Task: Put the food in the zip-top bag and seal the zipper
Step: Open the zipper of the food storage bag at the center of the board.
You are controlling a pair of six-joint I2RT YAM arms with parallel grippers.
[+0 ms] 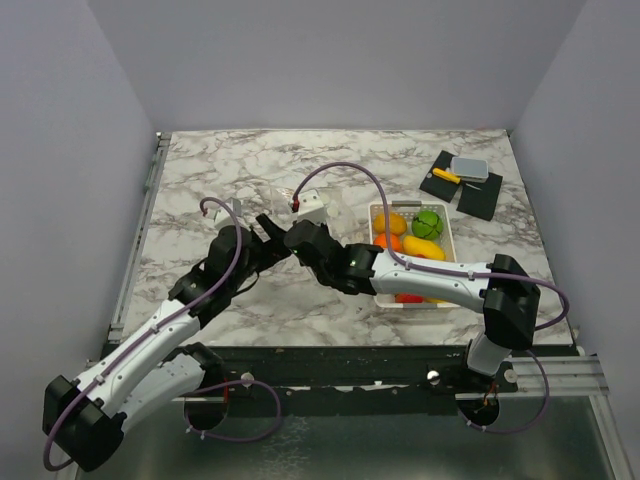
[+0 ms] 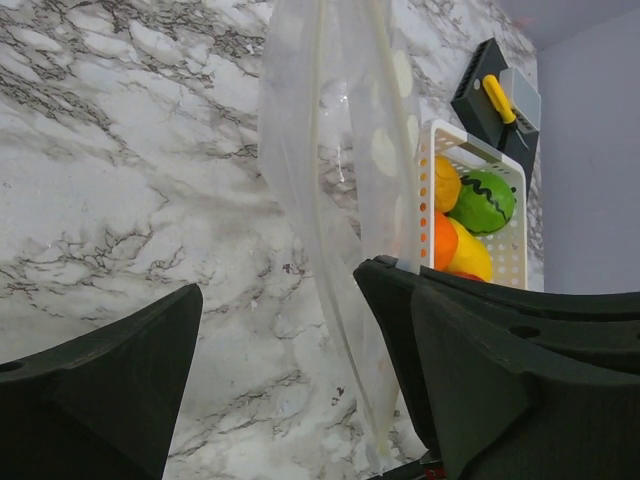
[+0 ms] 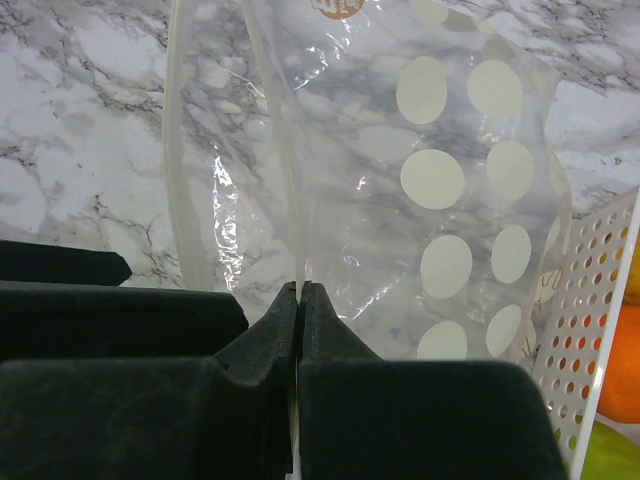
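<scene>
1. Black fingers of the right gripper (image 3: 300, 290) are pressed tight together. Pinched between them is the pale zipper strip (image 3: 283, 170) at the edge of the clear bag (image 3: 430, 200).
2. The left gripper (image 2: 280, 290) stands just beside it with its jaws spread wide, gripping nothing. The bag's edge runs up between them, close to the right-hand finger (image 2: 400, 320); whether it touches cannot be told.
3. The bag, clear with pale round dots, stretches away from both grippers over the marble table (image 1: 230, 170), crinkled and glossy.
4. Just beside the bag's right side sits a white slotted basket (image 2: 428, 200).
5. The food (image 2: 483, 200) — green, orange and yellow pieces — lies piled in that basket.
6. Farthest off, near the table's far right corner, lie black mats (image 1: 480, 198), one bearing a small grey box.
</scene>
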